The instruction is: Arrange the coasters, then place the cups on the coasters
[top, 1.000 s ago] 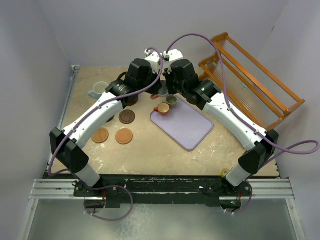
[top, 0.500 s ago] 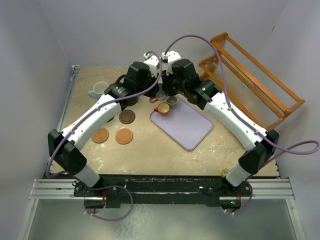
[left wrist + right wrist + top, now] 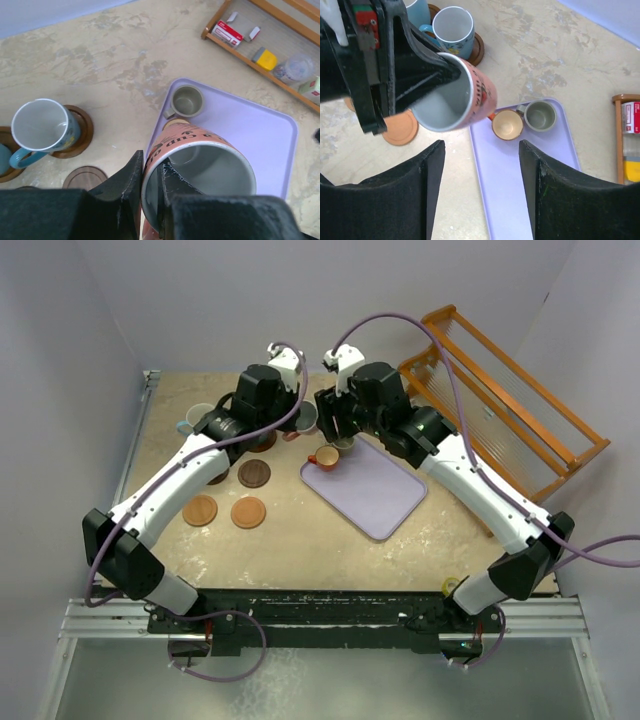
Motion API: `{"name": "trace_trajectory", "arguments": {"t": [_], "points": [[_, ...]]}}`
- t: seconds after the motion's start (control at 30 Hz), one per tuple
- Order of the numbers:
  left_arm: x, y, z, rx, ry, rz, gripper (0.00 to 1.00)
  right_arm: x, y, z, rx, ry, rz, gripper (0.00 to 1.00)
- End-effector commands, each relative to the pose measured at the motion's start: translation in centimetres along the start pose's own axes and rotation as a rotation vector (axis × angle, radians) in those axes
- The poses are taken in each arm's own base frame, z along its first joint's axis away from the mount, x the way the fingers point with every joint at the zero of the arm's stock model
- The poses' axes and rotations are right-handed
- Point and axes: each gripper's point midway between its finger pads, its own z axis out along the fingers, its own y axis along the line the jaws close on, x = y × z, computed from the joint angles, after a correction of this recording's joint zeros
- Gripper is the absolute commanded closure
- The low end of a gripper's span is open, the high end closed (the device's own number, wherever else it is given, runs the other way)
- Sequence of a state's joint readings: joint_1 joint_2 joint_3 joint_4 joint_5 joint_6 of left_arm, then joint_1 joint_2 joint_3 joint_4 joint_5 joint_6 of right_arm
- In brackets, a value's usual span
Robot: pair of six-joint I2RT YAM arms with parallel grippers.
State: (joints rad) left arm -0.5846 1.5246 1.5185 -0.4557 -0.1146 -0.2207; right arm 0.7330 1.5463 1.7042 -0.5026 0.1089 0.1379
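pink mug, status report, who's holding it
Left gripper shut on pink mug rim, mug tilted in the air. Right gripper open, empty. Bare dark coaster close by, nothing on it.

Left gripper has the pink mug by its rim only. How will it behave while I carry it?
The pink mug looks hard and smooth, so it may slip or swivel in the left gripper, which pinches one wall of the rim. Gripped off-centre, its weight probably tips it; likely breakable if dropped.
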Motion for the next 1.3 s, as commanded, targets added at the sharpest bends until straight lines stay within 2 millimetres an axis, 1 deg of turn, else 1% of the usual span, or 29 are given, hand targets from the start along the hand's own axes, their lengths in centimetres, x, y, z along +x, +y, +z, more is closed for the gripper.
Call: {"name": "trace_trajectory", "arguments": {"t": [0.0, 0.07, 0.17, 0.27, 0.43, 0.53, 0.63, 0.73, 0.8, 0.87, 0.97, 1.07, 1.27], "points": [[-3.9, 1.7, -2.4, -0.052, -0.154, 0.025, 0.97, -1.8, -0.4, -2.0, -0.003, -0.077, -0.069, 0.35], [-3.6, 2.7, -2.6, -0.074, -0.149, 0.035, 0.97, -1.4, -0.7, -2.4, -0.002, -0.073, -0.103, 0.33], [-2.5, 4.1, -3.0, -0.098, -0.116, 0.052, 0.97, -0.4, -1.1, -2.9, -0.01, -0.062, -0.167, 0.29], [-1.2, 5.8, -3.6, -0.133, -0.078, 0.058, 0.97, 1.3, -1.8, -3.2, -0.048, -0.033, -0.186, 0.27], [1.2, 8.5, -4.4, -0.186, -0.02, 0.054, 0.97, 4.2, -4.2, -4.3, -0.094, 0.0, -0.158, 0.2], [2.8, 9.5, -4.3, -0.203, 0.017, 0.06, 0.97, 6.0, -5.8, -5.2, -0.08, 0.022, -0.157, 0.18], [4.3, 10.4, -3.9, -0.213, 0.056, 0.075, 0.97, 8.2, -7.3, -6.3, -0.065, 0.044, -0.151, 0.17], [5.7, 11.3, -3.0, -0.223, 0.092, 0.102, 0.97, 11.2, -7.5, -7.4, -0.118, 0.116, -0.158, 0.15], [6.8, 12.0, -2.4, -0.221, 0.123, 0.115, 0.97, 13.1, -8.0, -8.1, -0.114, 0.165, -0.159, 0.14], [7.6, 12.5, -1.8, -0.217, 0.139, 0.118, 0.97, 14.8, -8.6, -8.4, -0.107, 0.193, -0.146, 0.14], [8.3, 13.4, -1.0, -0.217, 0.148, 0.104, 0.97, 16.8, -8.9, -8.6, -0.113, 0.22, -0.124, 0.14], [8.9, 14.3, -0.2, -0.214, 0.159, 0.077, 0.97, 17.4, -8.9, -8.8, -0.117, 0.216, -0.101, 0.13], [11.2, 15.5, 1.8, -0.198, 0.205, 0.037, 0.97, 17.8, -9.5, -9.3, -0.103, 0.209, -0.095, 0.13]]}}
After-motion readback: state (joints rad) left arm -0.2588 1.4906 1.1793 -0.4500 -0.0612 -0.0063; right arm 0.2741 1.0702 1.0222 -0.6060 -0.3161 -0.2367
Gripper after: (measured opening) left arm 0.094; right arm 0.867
